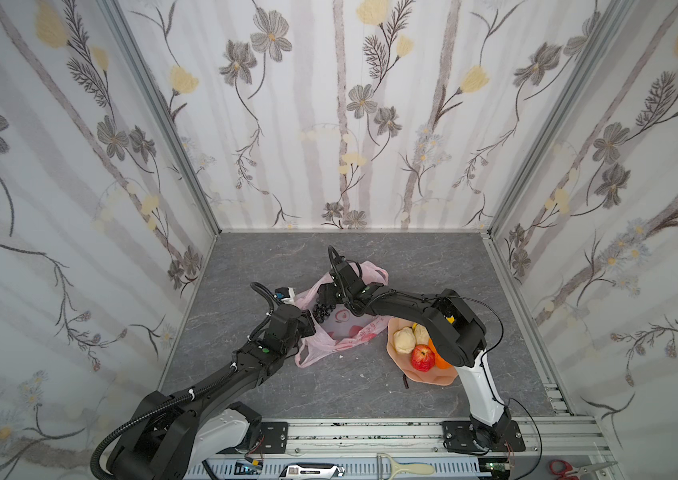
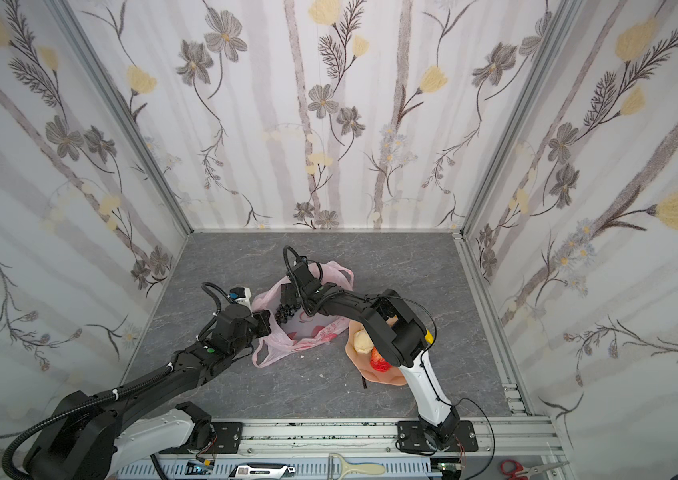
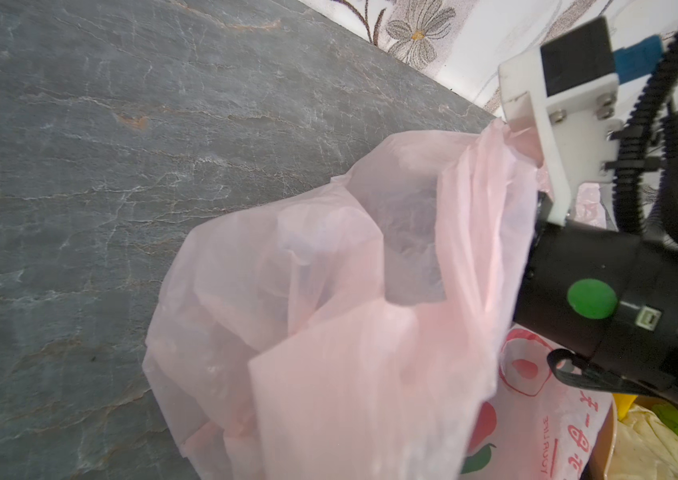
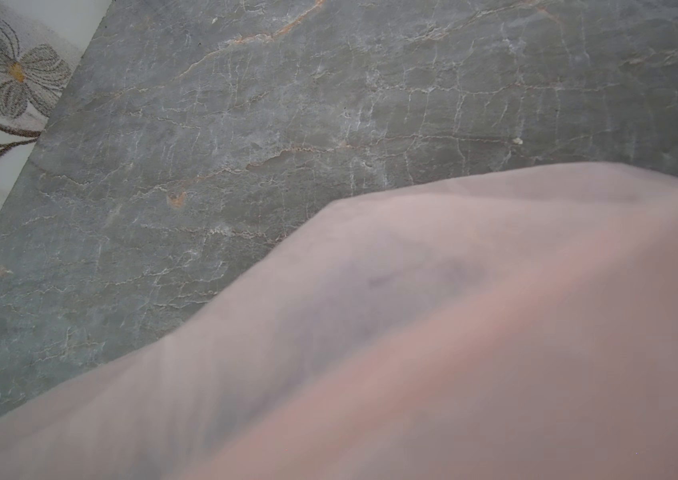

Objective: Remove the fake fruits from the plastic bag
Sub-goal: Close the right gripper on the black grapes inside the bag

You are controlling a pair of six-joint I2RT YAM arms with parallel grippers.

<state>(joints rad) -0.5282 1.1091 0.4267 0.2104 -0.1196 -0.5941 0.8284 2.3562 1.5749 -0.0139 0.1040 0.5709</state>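
Spanning the work area beneath both claws, the grey veined surface [image 1: 412,270] carries everything. The plastic bag [image 1: 350,332] lies crumpled at its middle, mouth upward, around the right claw [image 1: 328,293], which reaches down into the opening. In both top views that claw's jaws are hidden by the wrist and the pink film, and the right wrist view shows only film, surface and wall. Whether they stand apart or hold anything cannot be told. The left claw [image 1: 309,325] is fully closed, pinching the bag's rim and keeping the mouth raised.

The peach-pink dish [image 1: 424,380] sits well apart from the right claw, partly beneath that arm's elbow. It holds two beige pears [image 1: 405,340], a red apple [image 1: 422,358] and an orange [image 1: 442,363]. The dark grape bunch [image 1: 323,312] lies in the bag's mouth between the two claws, just beside the left one. Whether more fruit lies deeper cannot be told.

Probable step: the right claw takes the grape bunch.

Hazards:
- Film trapped between jaw and fruit. The bag would rise with the bunch and could tear free of the left claw.
- The bunch is lumpy and glossy. A grip on a single grape may slip.
- Loss of the rim pinch. The mouth would collapse over the bunch.
- Elbow sweep over the dish during withdrawal. This could knock placed fruit off the dish.
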